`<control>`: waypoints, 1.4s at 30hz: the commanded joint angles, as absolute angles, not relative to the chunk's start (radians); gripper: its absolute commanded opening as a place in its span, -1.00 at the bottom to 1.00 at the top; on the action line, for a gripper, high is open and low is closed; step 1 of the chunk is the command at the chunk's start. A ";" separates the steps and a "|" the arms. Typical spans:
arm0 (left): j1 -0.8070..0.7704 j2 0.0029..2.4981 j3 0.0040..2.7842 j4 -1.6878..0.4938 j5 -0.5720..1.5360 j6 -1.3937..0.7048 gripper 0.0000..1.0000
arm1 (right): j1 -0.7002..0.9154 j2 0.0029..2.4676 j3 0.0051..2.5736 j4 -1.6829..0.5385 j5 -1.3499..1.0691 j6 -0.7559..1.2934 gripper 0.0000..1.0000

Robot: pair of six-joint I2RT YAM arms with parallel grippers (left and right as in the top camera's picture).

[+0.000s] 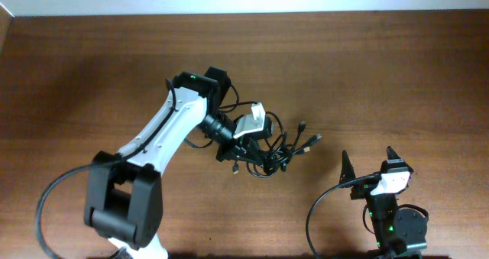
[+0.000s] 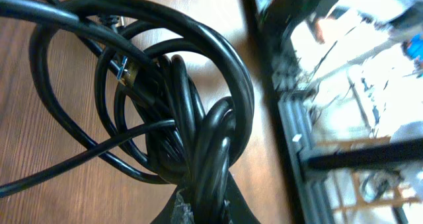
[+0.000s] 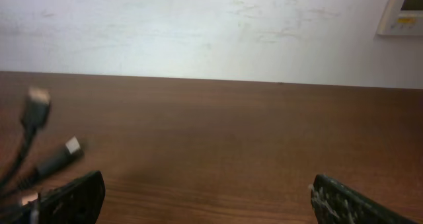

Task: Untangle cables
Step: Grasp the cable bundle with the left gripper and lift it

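The cables are a knotted bunch of thin black cords at the table's middle, with plug ends sticking out to the right. My left gripper sits at the bunch's left side. In the left wrist view its jaws are shut on a twisted strand of the cables, which loop in coils over the wood. My right gripper is open and empty, to the right of the bunch. In the right wrist view its fingers stand wide apart, and two plug ends show at the far left.
The brown wooden table reaches to a white wall at the back. The left arm's white body crosses the table's left middle. The right arm's base stands at the front right.
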State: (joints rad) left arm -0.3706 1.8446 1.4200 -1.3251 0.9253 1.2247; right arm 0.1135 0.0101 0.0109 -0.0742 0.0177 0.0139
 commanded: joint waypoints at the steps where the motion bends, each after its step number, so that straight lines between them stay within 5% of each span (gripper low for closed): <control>1: -0.373 1.754 1.448 -1.344 1.098 1.162 -1.00 | 0.111 0.004 0.006 -0.080 0.015 0.007 0.96; 13: -0.373 1.701 1.448 -1.468 1.111 1.156 -1.00 | 0.111 0.004 0.006 -0.080 0.015 0.007 0.96; 20: -0.373 1.701 1.448 -1.618 1.574 1.155 -1.00 | 0.111 0.004 0.006 -0.080 0.015 0.007 0.96; 30: -0.373 1.701 1.448 -1.631 1.574 1.161 -1.00 | 0.111 0.004 0.006 -0.018 0.007 0.017 0.96; 32: -0.373 1.701 1.448 -1.632 1.574 1.180 -1.00 | 0.111 0.004 0.036 0.062 -0.012 0.147 0.96; 42: -0.373 1.701 1.448 -1.632 1.574 1.566 -1.00 | 0.111 0.107 0.876 -0.902 -0.055 0.230 0.96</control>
